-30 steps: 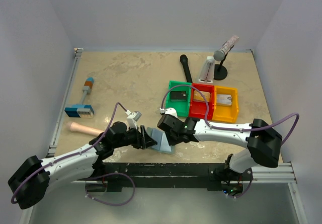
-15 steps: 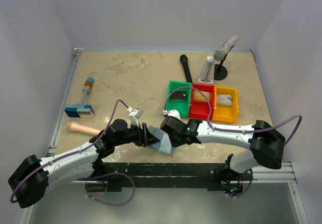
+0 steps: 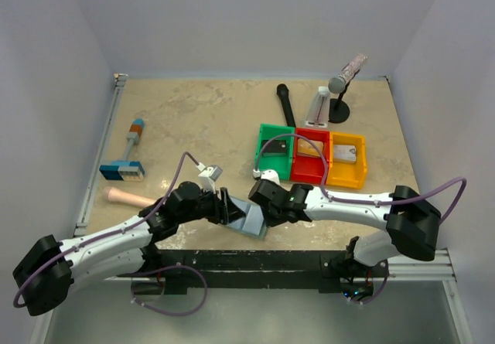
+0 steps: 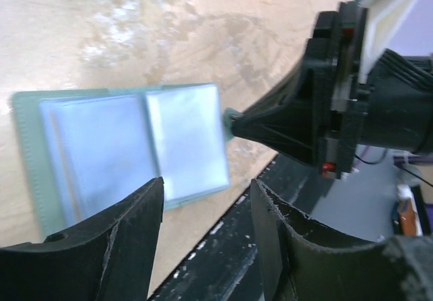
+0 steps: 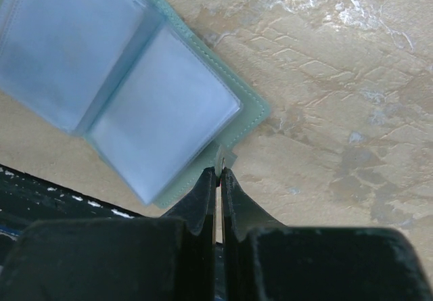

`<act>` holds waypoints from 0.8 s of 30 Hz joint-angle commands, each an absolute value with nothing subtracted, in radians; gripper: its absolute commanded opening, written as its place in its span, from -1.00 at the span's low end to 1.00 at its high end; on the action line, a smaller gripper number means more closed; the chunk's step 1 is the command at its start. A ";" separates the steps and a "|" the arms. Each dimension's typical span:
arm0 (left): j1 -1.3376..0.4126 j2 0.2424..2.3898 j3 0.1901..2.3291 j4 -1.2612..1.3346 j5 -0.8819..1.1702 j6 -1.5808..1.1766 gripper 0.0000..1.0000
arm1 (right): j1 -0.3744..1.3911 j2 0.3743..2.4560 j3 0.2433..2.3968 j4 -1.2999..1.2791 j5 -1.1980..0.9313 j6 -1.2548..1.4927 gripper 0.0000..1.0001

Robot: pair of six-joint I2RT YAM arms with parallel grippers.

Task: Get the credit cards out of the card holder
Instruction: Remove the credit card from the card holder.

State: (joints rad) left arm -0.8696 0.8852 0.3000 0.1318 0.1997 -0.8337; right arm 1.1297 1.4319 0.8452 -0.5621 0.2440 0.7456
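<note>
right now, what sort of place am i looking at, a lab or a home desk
Most likely a robot test cell in a lab: two arms bolted to a rail at the table edge, plain white walls boxing it in, and sorting bins laid out.

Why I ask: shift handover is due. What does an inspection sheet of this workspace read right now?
Surface: beige marbled table.
Job's things: card holder open, sleeves look empty; dark card in green bin, tan card in red bin, pale card in yellow bin.
Clutter: blue-orange tool, wooden handle, black rod, stand.
Grippers: left gripper open at the holder; right gripper shut on its edge.
Cables: purple cable on each arm.
Surroundings: plain pale walls.
</note>
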 commanded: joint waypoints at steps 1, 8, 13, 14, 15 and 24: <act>-0.873 0.870 0.342 0.002 0.057 -0.805 0.18 | 1.106 1.396 0.816 -0.542 0.249 0.769 -1.00; -0.873 0.867 0.295 0.038 0.049 -0.834 0.18 | 1.078 1.381 0.790 -0.515 0.215 0.769 -1.00; -0.873 0.894 0.290 0.077 0.071 -0.833 0.18 | 1.063 1.384 0.779 -0.506 0.204 0.770 -1.00; -0.873 0.902 0.290 0.087 0.077 -0.833 0.18 | 1.060 1.384 0.778 -0.503 0.201 0.770 -1.00; -0.873 0.911 0.291 0.097 0.081 -0.834 0.18 | 1.058 1.382 0.776 -0.502 0.198 0.770 -1.00; -0.873 1.011 0.310 0.084 0.083 -0.836 0.19 | 1.051 1.384 0.770 -0.489 0.189 0.767 -1.00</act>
